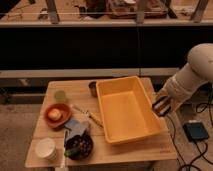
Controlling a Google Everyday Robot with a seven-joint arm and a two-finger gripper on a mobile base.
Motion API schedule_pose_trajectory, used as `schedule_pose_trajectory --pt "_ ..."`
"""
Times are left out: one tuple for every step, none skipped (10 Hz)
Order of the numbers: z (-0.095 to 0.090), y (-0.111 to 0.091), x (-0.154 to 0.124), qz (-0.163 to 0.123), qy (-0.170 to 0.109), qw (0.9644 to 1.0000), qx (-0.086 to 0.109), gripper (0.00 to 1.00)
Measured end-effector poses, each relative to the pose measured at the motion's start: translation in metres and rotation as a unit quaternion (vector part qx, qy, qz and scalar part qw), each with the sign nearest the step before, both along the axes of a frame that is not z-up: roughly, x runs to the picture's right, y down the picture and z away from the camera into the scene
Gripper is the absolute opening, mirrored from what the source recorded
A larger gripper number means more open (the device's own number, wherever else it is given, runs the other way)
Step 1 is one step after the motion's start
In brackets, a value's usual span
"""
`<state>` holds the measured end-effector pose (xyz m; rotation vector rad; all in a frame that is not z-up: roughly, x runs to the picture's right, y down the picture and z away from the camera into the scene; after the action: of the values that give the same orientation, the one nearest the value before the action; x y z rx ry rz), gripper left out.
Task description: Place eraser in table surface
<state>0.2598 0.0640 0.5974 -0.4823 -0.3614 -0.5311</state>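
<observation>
Beside the right wall of the bin, the eraser [160,106] shows as a small dark block. It is small here, but dark and pale stripes can just be made out. The gripper [162,108] is clamped around it, with pale fingers [154,103] on either side. The eraser is held up off the table [131,152], which it does not touch, and in this view it sits about over the table's right edge. The white arm [192,75] comes in from the right, with its wrist angled down and to the left.

The yellow bin [122,81] lies slanted across the right half of the slatted tabletop. A small dark cup [93,88] stands at its far-left corner. Left of the bin are:
- a pale green disc [60,95]
- an orange bowl [57,114]
- a thin utensil [88,115]
- a grey-blue cloth [75,127]
- a dark bowl [79,146]
- a white cup [46,147]
</observation>
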Motion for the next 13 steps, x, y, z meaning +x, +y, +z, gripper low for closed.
schedule_pose_trajectory --pt "0.001 0.017 0.002 0.006 0.009 0.9999 -0.011 0.0" --pt "0.007 0.033 0.0 0.009 0.013 0.9997 -0.02 0.0" --pt "0.015 0.052 -0.001 0.012 0.017 0.9993 -0.03 0.0" --pt "0.025 0.075 -0.001 0.018 0.024 0.9988 -0.039 0.0" --pt "0.039 0.106 -0.001 0.025 0.034 0.9978 -0.052 0.0" --pt "0.049 0.13 0.001 0.035 0.045 0.9965 -0.061 0.0" --pt "0.057 0.15 0.004 0.045 0.052 0.9952 -0.068 0.0" --pt "0.07 0.183 0.01 0.066 0.066 0.9925 -0.079 0.0" --pt "0.081 0.205 0.015 0.082 0.077 0.99 -0.085 0.0" --pt "0.088 0.217 0.016 0.089 0.082 0.9888 -0.087 0.0" --pt "0.099 0.227 0.019 0.098 0.088 0.9872 -0.089 0.0" --pt "0.105 0.229 0.023 0.105 0.094 0.986 -0.089 0.0" --pt "0.109 0.227 0.027 0.11 0.097 0.9853 -0.087 0.0"
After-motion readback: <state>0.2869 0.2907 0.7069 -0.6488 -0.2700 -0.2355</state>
